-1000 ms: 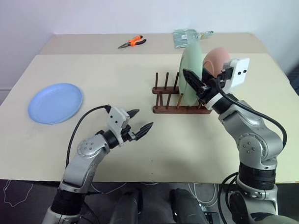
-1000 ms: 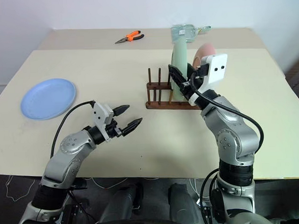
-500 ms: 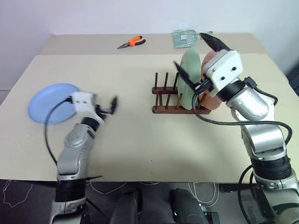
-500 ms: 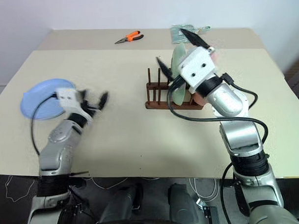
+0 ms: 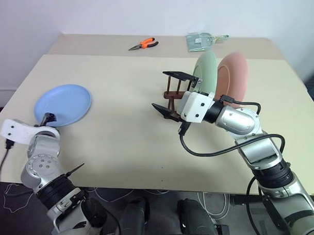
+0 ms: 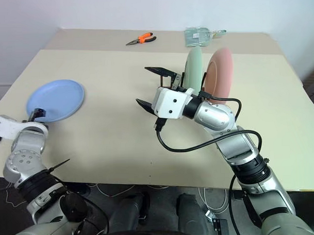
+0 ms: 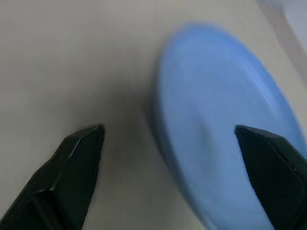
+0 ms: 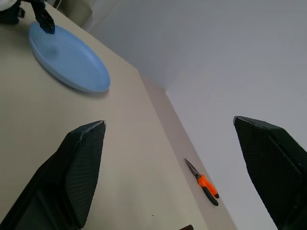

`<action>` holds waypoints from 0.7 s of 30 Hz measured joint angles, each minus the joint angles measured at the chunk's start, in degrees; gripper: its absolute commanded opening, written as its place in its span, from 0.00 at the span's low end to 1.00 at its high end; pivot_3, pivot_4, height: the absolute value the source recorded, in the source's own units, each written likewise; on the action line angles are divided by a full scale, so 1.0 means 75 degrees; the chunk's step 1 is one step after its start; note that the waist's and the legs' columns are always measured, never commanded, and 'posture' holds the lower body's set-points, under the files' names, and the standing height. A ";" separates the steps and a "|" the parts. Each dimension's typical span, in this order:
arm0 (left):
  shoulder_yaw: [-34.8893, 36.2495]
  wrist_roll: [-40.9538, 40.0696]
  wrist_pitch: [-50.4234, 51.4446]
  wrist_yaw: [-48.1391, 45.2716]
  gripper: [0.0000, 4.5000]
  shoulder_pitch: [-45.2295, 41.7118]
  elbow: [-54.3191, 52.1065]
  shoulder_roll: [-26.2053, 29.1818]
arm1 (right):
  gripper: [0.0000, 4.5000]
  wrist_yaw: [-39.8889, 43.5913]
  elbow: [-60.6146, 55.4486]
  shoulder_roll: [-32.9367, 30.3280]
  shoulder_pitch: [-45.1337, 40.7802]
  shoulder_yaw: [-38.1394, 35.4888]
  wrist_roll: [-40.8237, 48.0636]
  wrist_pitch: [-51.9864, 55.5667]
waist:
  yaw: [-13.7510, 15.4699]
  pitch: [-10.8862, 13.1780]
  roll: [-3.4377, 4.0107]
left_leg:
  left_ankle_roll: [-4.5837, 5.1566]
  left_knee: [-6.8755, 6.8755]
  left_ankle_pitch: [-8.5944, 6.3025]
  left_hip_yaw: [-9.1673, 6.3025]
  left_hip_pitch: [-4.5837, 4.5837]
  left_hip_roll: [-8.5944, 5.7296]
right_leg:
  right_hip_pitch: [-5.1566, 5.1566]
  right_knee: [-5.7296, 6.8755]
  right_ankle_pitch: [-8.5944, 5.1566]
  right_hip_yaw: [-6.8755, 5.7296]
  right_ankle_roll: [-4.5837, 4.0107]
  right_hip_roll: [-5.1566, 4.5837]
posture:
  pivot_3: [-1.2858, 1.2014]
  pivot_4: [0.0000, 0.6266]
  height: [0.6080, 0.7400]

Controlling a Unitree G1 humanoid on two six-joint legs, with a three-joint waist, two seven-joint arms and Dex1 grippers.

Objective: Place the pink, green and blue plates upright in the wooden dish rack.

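Beige tabletop: green plate and pink plate upright in wooden dish rack; blue plate flat, well apart from the rack. Both grippers' jaws released, left gripper at blue plate's rim, right gripper empty before the rack.

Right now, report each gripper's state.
Left gripper: open, jaws straddling the blue plate's rim, not gripping.
Right gripper: open, empty.

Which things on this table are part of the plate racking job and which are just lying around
Part of the job: blue plate, green plate, pink plate, wooden dish rack.
Lying about: orange pliers, clear packet.
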 measured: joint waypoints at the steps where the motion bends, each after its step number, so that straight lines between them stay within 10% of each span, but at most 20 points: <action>1: 0.0053 -0.0175 0.0046 -0.0007 0.59 -0.0002 0.0080 0.0000 | 1.00 0.0007 0.0001 0.0011 0.0028 0.0000 -0.0028 -0.0011 | 0.0000 0.0000 -0.0001 | -0.0001 0.0000 0.0000 0.0000 0.0000 0.0001 | 0.0000 0.0000 0.0000 0.0000 0.0000 0.0002 | 0.52 0.24 0.98; 6: 0.0095 -0.0803 0.0076 0.0014 0.01 -0.0058 0.0614 0.0124 | 1.00 0.0031 0.0002 0.0036 0.0166 -0.0001 -0.0183 -0.0015 | -0.0001 0.0000 -0.0002 | -0.0001 0.0003 0.0001 0.0001 0.0000 0.0000 | 0.0001 0.0001 0.0001 0.0001 -0.0001 0.0003 | 0.52 0.24 0.98; 13: -0.2508 0.0152 -0.0111 -0.2064 0.01 0.0357 -0.0359 0.1088 | 1.00 0.0257 -0.0027 0.0006 0.0313 0.0015 -0.0321 0.0277 | 0.0020 0.0002 -0.0009 | -0.0007 -0.0003 0.0001 0.0002 -0.0002 -0.0003 | 0.0003 -0.0009 0.0001 0.0002 -0.0004 0.0001 | 0.52 0.24 0.98; 21: -0.4249 -0.0592 0.0341 -0.2434 0.01 0.0258 -0.2579 0.0211 | 1.00 0.0267 0.0605 0.0457 -0.0514 0.1346 -0.2106 -0.0336 | -0.0193 0.0001 -0.0008 | -0.0021 -0.0009 0.0011 0.0006 0.0000 0.0009 | -0.0011 0.0010 0.0006 0.0010 -0.0012 0.0012 | 0.52 0.24 0.98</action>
